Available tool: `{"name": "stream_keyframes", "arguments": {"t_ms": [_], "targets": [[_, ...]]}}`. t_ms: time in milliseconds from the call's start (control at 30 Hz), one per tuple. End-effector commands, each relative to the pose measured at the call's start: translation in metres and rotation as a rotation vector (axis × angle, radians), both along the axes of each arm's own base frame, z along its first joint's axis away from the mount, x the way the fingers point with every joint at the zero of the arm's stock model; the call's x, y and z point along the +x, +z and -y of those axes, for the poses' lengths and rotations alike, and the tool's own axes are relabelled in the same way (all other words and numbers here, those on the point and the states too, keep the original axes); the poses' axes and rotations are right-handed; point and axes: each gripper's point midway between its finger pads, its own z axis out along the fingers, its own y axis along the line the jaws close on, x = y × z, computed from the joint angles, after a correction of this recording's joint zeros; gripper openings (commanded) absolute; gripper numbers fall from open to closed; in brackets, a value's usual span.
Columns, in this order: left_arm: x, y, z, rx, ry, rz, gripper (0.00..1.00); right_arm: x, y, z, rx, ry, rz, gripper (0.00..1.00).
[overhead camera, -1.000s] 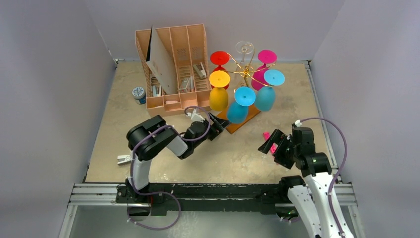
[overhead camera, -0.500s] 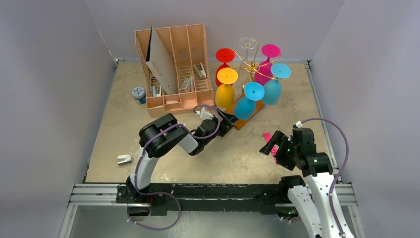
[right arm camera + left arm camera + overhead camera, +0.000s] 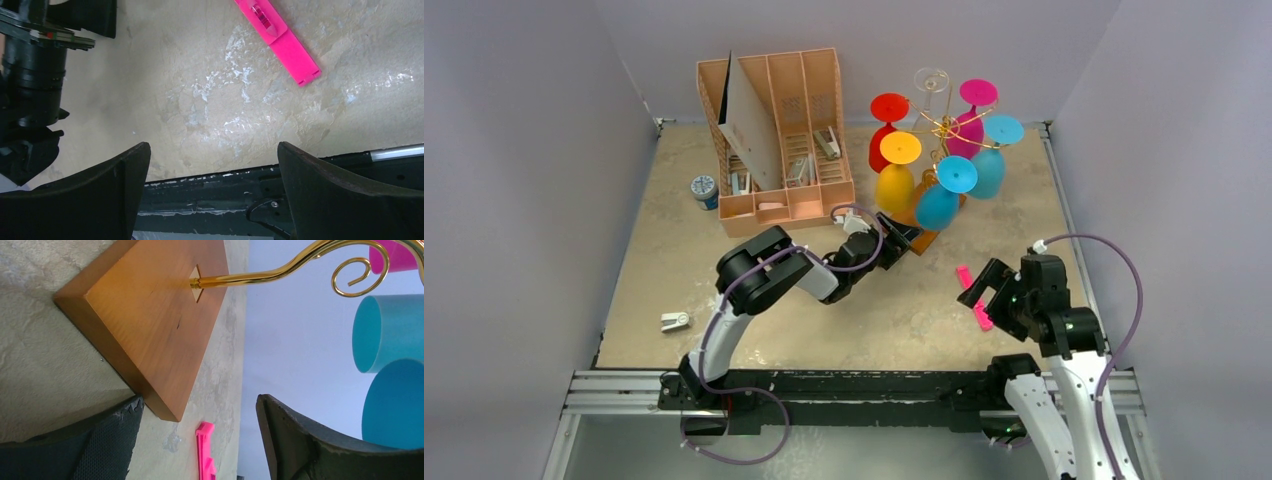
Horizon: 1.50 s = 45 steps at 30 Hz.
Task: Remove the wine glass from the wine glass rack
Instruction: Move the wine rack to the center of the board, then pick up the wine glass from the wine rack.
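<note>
The wine glass rack [image 3: 941,124], curly gold wire on an orange-brown wooden base [image 3: 927,240], stands at the back centre-right. Upside-down glasses hang on it: red [image 3: 887,110], yellow [image 3: 894,188], blue [image 3: 937,205], teal [image 3: 988,170], magenta [image 3: 976,96] and clear [image 3: 931,82]. My left gripper [image 3: 902,238] is open at the base's near corner. In the left wrist view one of its fingers [image 3: 112,432] touches the base [image 3: 150,315] and the gold stem [image 3: 260,272] rises from the wood. My right gripper [image 3: 986,290] is open and empty, low over the table.
A pink plastic strip [image 3: 980,315] lies under my right gripper; it also shows in the right wrist view [image 3: 280,35] and the left wrist view [image 3: 206,450]. A pink-tan file organiser [image 3: 774,130] stands at back left, with a small jar [image 3: 703,190] beside it. A white clip [image 3: 674,321] lies front left.
My left arm has reached further right and the rack with its glasses has slid right and back ahead of it. My right gripper has drifted slightly right.
</note>
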Motion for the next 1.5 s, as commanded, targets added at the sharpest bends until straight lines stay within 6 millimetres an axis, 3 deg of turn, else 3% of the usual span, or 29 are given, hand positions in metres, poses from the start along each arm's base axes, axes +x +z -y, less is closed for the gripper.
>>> {"name": "stream_keyframes", "arguments": {"t_ms": [0, 133, 300, 500, 533, 633, 700, 800, 967, 1100, 1133, 1233, 1300, 1400, 1467], "targets": [[-0.015, -0.035, -0.017, 0.130, -0.010, -0.065, 0.82, 0.011, 0.026, 0.001, -0.004, -0.002, 0.075, 0.99], [-0.033, -0.041, -0.036, 0.187, -0.026, -0.095, 0.83, 0.025, 0.054, -0.015, 0.058, 0.088, 0.193, 0.99], [-0.053, -0.040, -0.059, 0.215, -0.033, -0.088, 0.83, 0.033, 0.081, -0.014, 0.056, 0.077, 0.312, 0.99], [-0.079, -0.021, -0.077, 0.245, -0.099, -0.067, 0.83, 0.033, 0.122, -0.011, 0.062, 0.053, 0.409, 0.99], [-0.088, -0.028, -0.086, 0.307, -0.109, -0.109, 0.83, 0.032, 0.132, -0.012, 0.075, 0.042, 0.442, 0.99], [-0.103, -0.015, -0.108, 0.388, -0.099, -0.082, 0.83, 0.034, 0.160, -0.012, 0.113, 0.014, 0.564, 0.99], [-0.107, 0.005, -0.120, 0.415, -0.093, -0.038, 0.83, 0.037, 0.173, -0.012, 0.121, 0.001, 0.605, 0.99], [-0.109, 0.055, -0.134, 0.454, -0.091, 0.041, 0.83, 0.048, 0.201, -0.017, 0.144, 0.014, 0.623, 0.99], [-0.127, 0.152, -0.156, 0.506, -0.153, 0.211, 0.84, 0.067, 0.243, -0.024, 0.191, 0.000, 0.551, 0.99], [-0.157, 0.246, -0.192, 0.541, -0.209, 0.423, 0.85, 0.072, 0.243, -0.017, 0.110, 0.017, 0.488, 0.99], [-0.166, 0.260, -0.205, 0.563, -0.214, 0.460, 0.88, 0.075, 0.239, -0.016, 0.087, 0.037, 0.486, 0.99], [-0.182, 0.287, -0.250, 0.668, -0.177, 0.549, 0.95, 0.083, 0.231, -0.018, 0.067, 0.072, 0.526, 0.98], [-0.182, 0.292, -0.285, 0.764, -0.093, 0.554, 1.00, 0.097, 0.233, -0.019, 0.107, 0.034, 0.650, 0.96], [-0.188, 0.305, -0.314, 0.826, -0.041, 0.592, 1.00, 0.109, 0.236, -0.028, 0.138, 0.080, 0.690, 0.94], [-0.186, 0.300, -0.326, 0.885, -0.014, 0.610, 1.00, 0.113, 0.234, -0.038, 0.157, 0.136, 0.621, 0.89]]}}
